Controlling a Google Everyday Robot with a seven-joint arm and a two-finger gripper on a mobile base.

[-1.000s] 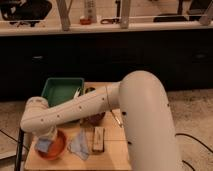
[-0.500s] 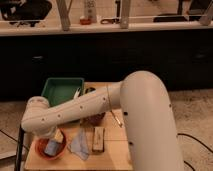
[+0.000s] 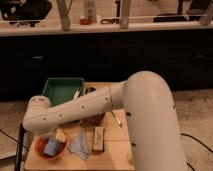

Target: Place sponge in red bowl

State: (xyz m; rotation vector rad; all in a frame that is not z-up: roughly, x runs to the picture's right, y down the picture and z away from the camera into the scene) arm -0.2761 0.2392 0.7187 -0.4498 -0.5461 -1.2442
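The red bowl sits at the front left corner of the wooden table. A blue sponge lies inside it. My white arm sweeps in from the right across the table, and its gripper hangs just over the bowl's back half, close above the sponge. A pale yellowish piece shows at the gripper's tip; I cannot tell whether it touches the sponge.
A green tray with a white utensil stands at the back left. A crumpled bluish wrapper and a brown bar lie right of the bowl. A dark object and a thin utensil lie under the arm.
The arm has shifted only slightly over the bowl. The blue sponge was at the gripper over the red bowl's left side at first, and now lies in the bowl.
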